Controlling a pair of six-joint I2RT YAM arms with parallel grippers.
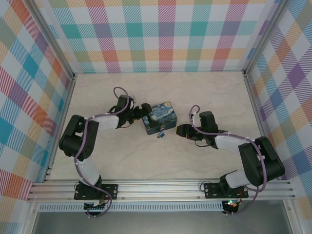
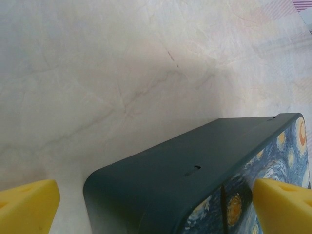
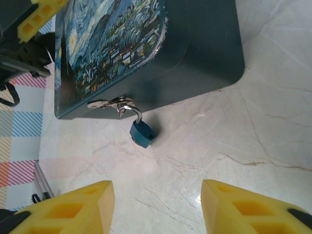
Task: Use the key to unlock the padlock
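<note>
Padlock hangs just ahead of right claw; apart.

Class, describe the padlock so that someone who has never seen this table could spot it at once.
Find the swirl-painted blue tin in the middle of the table. On its dark side wall sits a silver hasp; hooked to it is the padlock, a tiny blue block with a thin metal shackle, far smaller than the tin.
</note>
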